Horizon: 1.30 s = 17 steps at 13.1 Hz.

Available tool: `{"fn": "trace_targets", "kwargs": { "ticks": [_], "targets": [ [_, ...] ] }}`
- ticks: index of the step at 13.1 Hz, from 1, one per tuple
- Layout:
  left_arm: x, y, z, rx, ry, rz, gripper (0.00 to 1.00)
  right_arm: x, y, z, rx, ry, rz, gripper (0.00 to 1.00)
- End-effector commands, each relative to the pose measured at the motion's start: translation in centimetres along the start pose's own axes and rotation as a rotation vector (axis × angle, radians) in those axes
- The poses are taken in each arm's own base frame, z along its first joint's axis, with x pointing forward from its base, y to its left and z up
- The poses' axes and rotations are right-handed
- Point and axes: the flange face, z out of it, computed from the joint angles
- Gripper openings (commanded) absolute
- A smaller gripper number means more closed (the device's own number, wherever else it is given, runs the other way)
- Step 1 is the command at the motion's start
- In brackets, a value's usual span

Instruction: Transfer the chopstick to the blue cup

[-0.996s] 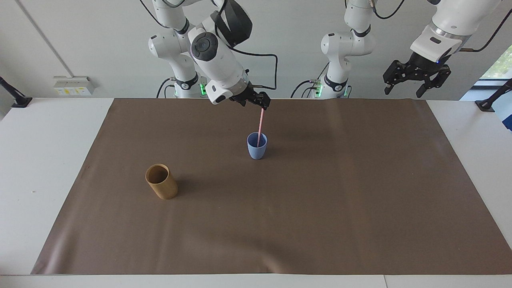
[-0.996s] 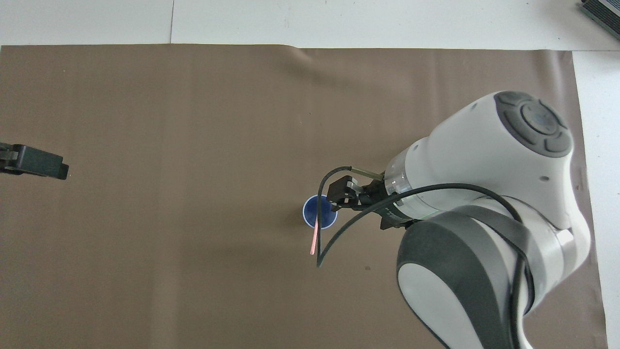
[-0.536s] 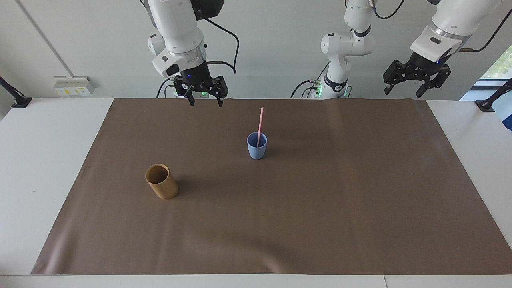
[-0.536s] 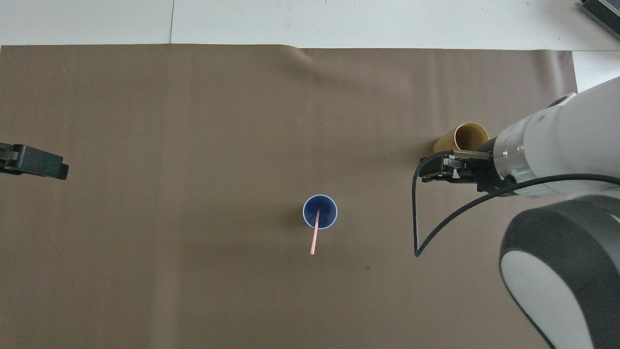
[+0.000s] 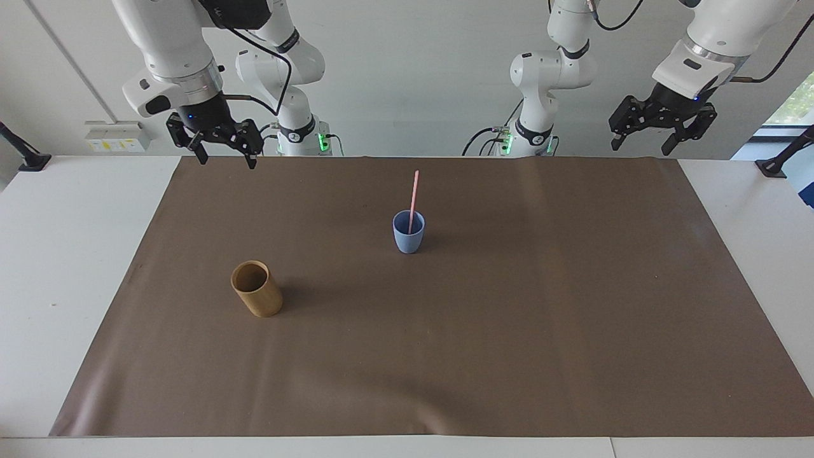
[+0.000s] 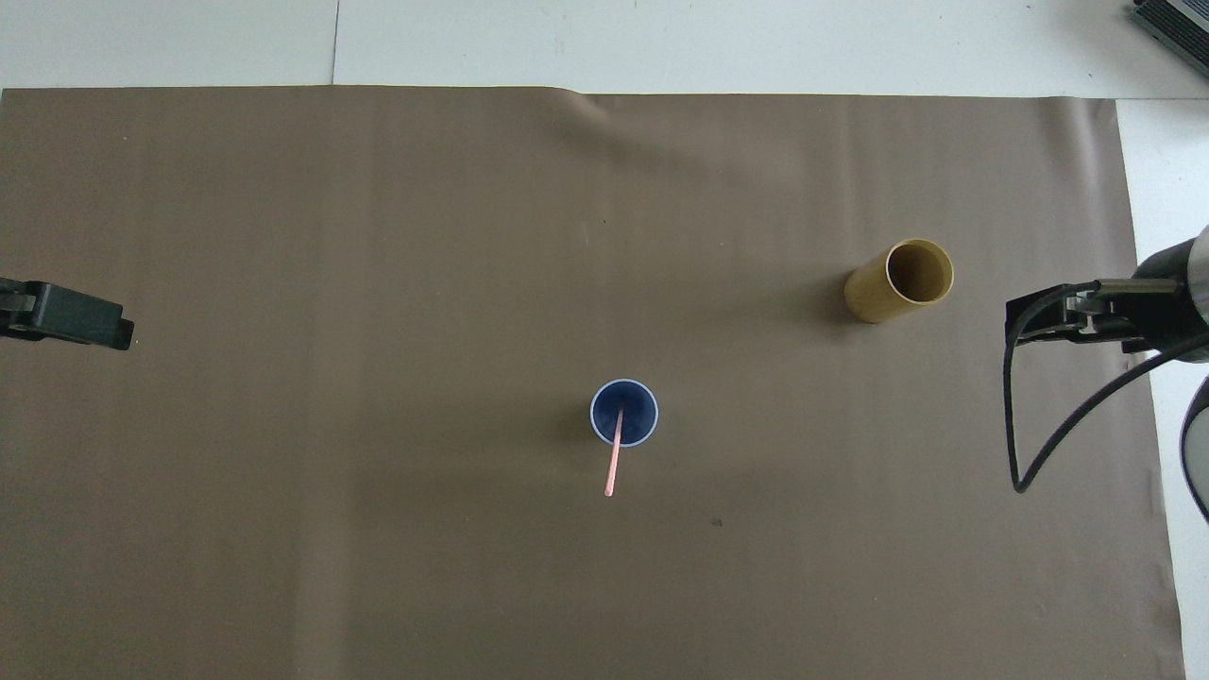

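Observation:
The pale pink chopstick point(image 5: 414, 194) stands in the blue cup point(image 5: 408, 238) near the middle of the brown mat, leaning on the cup's rim toward the robots. It also shows in the overhead view point(image 6: 612, 467), rising out of the cup point(image 6: 642, 422). My right gripper point(image 5: 227, 159) is open and empty, up over the mat's edge at the right arm's end, well apart from the cup. It shows at the edge of the overhead view point(image 6: 1039, 316). My left gripper point(image 5: 641, 147) is open and empty and waits raised over the left arm's end of the mat point(image 6: 71, 321).
A taller tan-brown cup point(image 5: 257, 289) stands upright on the mat, farther from the robots than the blue cup and toward the right arm's end; it also shows in the overhead view point(image 6: 897, 283). The brown mat point(image 5: 509, 331) covers most of the white table.
My right gripper has let go of the chopstick, opened and swung away toward the right arm's end of the table. The chopstick stays standing in the blue cup. The left arm has not moved.

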Motion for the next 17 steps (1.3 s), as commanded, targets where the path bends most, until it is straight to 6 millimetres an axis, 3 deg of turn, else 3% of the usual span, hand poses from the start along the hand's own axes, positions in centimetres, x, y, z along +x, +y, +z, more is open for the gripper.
{"fn": "trace_targets", "kwargs": {
  "ticks": [1, 4, 8, 17],
  "targets": [
    [-0.9, -0.3, 0.0, 0.015, -0.011, -0.003, 1.00, -0.3, 1.6, -2.3, -0.004, 0.007, -0.003, 1.00],
    [-0.9, -0.3, 0.0, 0.015, -0.011, -0.003, 1.00, -0.9, 3.7, -1.8, 0.041, -0.015, 0.039, 1.00],
    [-0.9, -0.3, 0.0, 0.015, -0.011, -0.003, 1.00, -1.5, 3.6, -2.0, 0.104, -0.075, 0.040, 1.00],
    [-0.9, -0.3, 0.0, 0.015, -0.011, -0.003, 1.00, -1.3, 3.1, -2.2, 0.028, -0.027, -0.003, 1.00]
  ]
}}
